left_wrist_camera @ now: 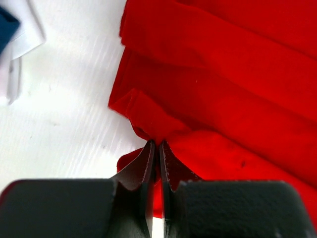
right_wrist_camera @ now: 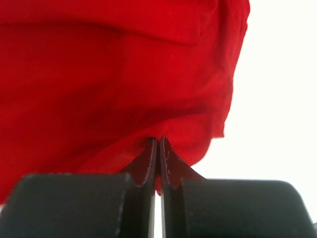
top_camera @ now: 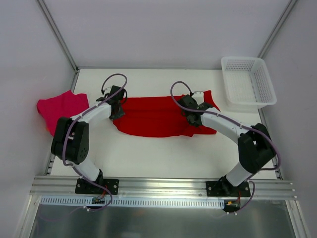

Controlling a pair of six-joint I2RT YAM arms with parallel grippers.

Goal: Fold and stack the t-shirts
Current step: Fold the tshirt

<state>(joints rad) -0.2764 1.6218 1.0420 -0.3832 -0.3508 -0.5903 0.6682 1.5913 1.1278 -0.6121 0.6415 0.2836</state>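
Mid-table: large bright red cloth t-shirt (top_camera: 156, 116), lying as a long folded band.
Left gripper (left_wrist_camera: 155, 144): jaws pressed together, pinching the shirt's left end.
Right gripper (right_wrist_camera: 156, 141): likewise nipping the right end; judged so that both ends lift together for the next fold.
Far left edge: crumpled magenta-pink t-shirt (top_camera: 59, 106), set apart, unfolded.
Writing: none legible.

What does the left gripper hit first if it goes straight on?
The left gripper, shut on the red t-shirt at its edge, would meet more of that folded cloth first; depth is unclear.
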